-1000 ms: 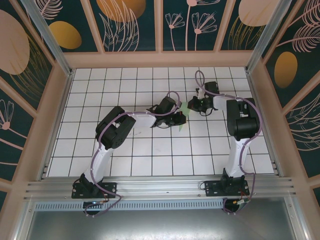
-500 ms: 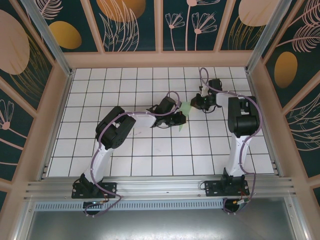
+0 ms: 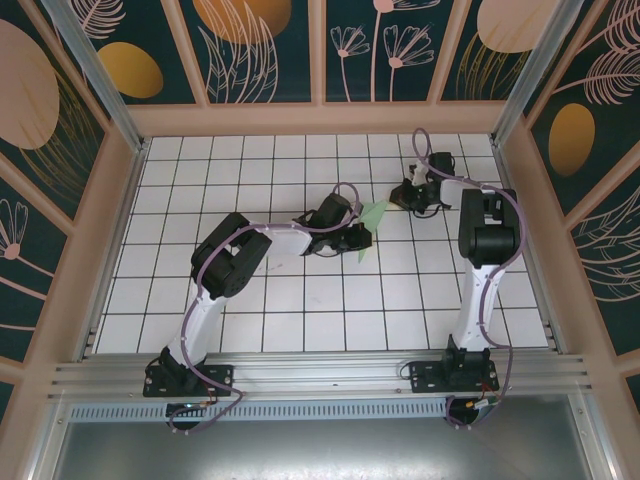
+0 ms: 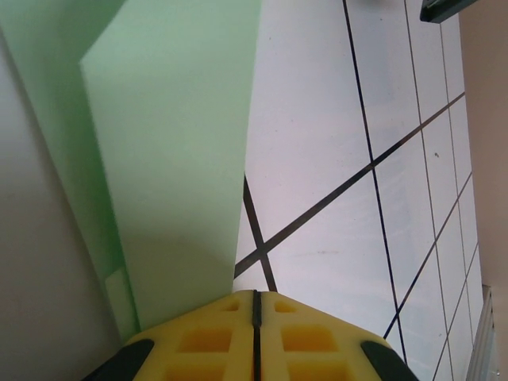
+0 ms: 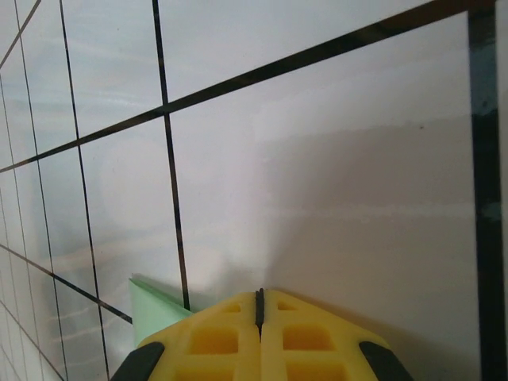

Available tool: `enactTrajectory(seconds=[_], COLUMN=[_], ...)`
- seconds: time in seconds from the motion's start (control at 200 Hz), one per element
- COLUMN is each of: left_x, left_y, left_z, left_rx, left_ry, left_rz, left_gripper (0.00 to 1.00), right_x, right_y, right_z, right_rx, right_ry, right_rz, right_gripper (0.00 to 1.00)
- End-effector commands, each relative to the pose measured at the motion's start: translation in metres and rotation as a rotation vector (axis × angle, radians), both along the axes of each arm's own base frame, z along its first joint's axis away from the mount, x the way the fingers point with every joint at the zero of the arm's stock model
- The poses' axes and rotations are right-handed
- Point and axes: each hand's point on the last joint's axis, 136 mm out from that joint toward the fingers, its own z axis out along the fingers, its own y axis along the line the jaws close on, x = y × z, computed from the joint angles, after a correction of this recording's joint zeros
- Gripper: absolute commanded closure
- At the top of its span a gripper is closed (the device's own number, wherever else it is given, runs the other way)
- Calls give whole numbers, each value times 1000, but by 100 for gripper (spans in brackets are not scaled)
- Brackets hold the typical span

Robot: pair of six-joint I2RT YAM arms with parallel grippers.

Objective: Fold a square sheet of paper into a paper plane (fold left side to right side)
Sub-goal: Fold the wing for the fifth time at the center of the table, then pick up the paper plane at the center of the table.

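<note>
The pale green sheet of paper lies folded into a narrow layered strip near the middle of the tiled table, its far flap lifted. In the left wrist view the paper shows stacked layers running up the left side and passing under my left finger. My left gripper is shut, pads together, low against the paper's near part. My right gripper is shut with nothing between its pads, just right of the paper's far end. A green corner of the paper peeks out beside its left finger.
White tiles with black grid lines cover the table. Wooden walls with dark patterned panels close in the left, back and right sides. An aluminium rail holding both arm bases runs along the near edge.
My right gripper has drawn back from the paper toward the far right, still shut. The paper's far flap now shows more. The left arm has stayed put.
</note>
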Motion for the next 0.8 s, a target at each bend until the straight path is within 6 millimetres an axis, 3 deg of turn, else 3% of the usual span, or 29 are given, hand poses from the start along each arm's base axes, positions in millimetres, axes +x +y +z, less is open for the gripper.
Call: enactTrajectory(seconds=[0.0,0.085,0.235,0.295,0.38,0.475,0.57,0.64,0.656,0.796], left_x=[-35,-28,-12,-7,-5,-5,-6,-6,-9,-16], left_y=[26,15,7,15,39,79,121,146,152,184], left_z=[-50,-15,74,112,149,161,170,177,170,173], left_rx=[117,50,-71,-116,-154,-133,-78,-21,2,72], left_ry=[166,100,-64,-131,-199,-232,-281,-326,-323,-370], left_rz=[-3,-23,-46,-36,0,89,205,290,302,393], left_gripper=[90,86,73,67,61,56,50,46,44,41], right_x=[19,19,8,-1,-20,-46,-72,-89,-92,-113], right_y=[-17,-22,-35,-39,-37,-24,0,18,22,45], right_z=[12,35,80,99,116,127,124,115,112,82], right_rx=[-47,-59,-118,-133,-156,-190,-232,-273,-278,-294], right_ry=[-56,-101,-182,-208,-223,-224,-197,-166,-156,-84], right_rz=[-53,-73,-136,-168,-207,-232,-231,-232,-233,-248], right_gripper=[100,100,86,80,72,62,51,41,39,35])
